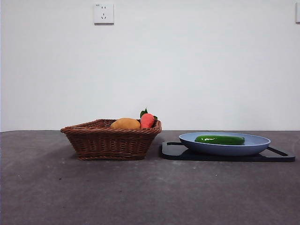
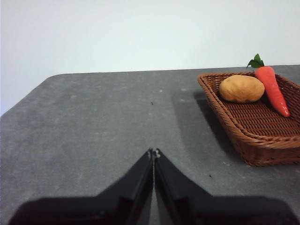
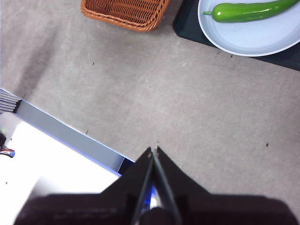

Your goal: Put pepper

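The pepper (image 1: 220,139) is lying lengthwise in the blue plate (image 1: 262,143), glossy and dark green, with nothing touching it. The plate is sitting on a flat black tray (image 1: 174,151) on the right side of the grey table (image 1: 117,192). In the right wrist view the pepper (image 3: 248,11) is stretching across the pale plate (image 3: 262,40), its thin stem end pointing toward the basket side, and the tray (image 3: 187,26) is showing as a dark corner beside the plate.

Just left of the tray, close to it, a brown wicker basket (image 1: 110,140) is holding a rounded orange-yellow potato-like piece (image 1: 125,123) and a carrot (image 1: 147,120) with green leaves, the two lying side by side at the far end of the basket. The left wrist view is showing the same basket (image 2: 262,136), the yellow piece (image 2: 241,88) and the carrot (image 2: 273,89).

Neither arm is appearing in the front view. The left gripper (image 2: 153,152) is hanging over bare table to the left of the basket, its jaws pressed together and holding nothing. The right gripper (image 3: 154,150) is hanging over the near part of the table, well apart from the plate, jaws likewise closed and empty.

A white wall socket (image 1: 103,13) is sitting high on the wall behind.
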Controlling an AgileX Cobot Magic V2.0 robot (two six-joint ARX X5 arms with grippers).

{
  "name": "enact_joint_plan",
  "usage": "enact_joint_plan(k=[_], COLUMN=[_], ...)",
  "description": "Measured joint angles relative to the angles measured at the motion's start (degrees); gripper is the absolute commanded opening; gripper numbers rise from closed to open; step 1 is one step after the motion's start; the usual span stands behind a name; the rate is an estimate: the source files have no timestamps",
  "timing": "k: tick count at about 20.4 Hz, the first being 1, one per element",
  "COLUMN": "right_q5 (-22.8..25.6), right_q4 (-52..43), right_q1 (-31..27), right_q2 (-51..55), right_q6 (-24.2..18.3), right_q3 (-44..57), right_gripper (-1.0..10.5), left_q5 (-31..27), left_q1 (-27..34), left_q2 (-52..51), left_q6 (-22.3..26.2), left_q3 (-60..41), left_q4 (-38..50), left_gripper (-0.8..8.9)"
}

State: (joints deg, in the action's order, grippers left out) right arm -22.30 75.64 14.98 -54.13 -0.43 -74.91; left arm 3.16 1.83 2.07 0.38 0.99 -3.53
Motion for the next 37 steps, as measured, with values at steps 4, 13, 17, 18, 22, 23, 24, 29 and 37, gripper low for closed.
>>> enact_joint_plan(k=[4,13,17,18,22,23,24,29,37], right_q5=[0.0,0.0,0.0,0.0,-0.11,-0.15,-0.15,2.82,9.05], right_q4=[0.0,-0.02,0.0,-0.07,-11.85,-17.64,-22.77,-47.34,-71.17], right_q1=[0.0,0.0,0.0,0.0,-3.58,-5.46,-6.86,-12.04,-12.39], right_q2=[0.0,0.0,0.0,0.0,2.82,5.68,8.81,24.9,40.11], right_q6=[0.0,0.0,0.0,-0.07,-3.3,-3.21,-2.64,-0.37,1.55], right_q3=[0.0,0.0,0.0,0.0,0.92,2.6,4.92,26.34,54.34], right_gripper=[0.1,0.1,0.1,0.1,0.1,0.1,0.1,0.1,0.1], left_q5=[0.04,0.02,0.02,0.02,0.02,0.02,0.02,0.02,0.02], left_q1=[0.0,0.0,0.0,0.0,0.0,0.0,0.0,0.0,0.0], left_q2=[-1.79,-1.68,-1.68,-1.68,-1.68,-1.68,-1.68,-1.68,-1.68], left_q6=[0.0,-0.02,-0.02,-0.02,-0.02,-0.02,-0.02,-0.02,-0.02], left_q3=[0.0,0.0,0.0,0.0,0.0,0.0,0.0,0.0,0.0], left_q4=[-0.2,-0.2,-0.2,-0.2,-0.2,-0.2,-0.2,-0.2,-0.2], left_gripper=[0.08,0.08,0.08,0.08,0.08,0.08,0.08,0.08,0.08])
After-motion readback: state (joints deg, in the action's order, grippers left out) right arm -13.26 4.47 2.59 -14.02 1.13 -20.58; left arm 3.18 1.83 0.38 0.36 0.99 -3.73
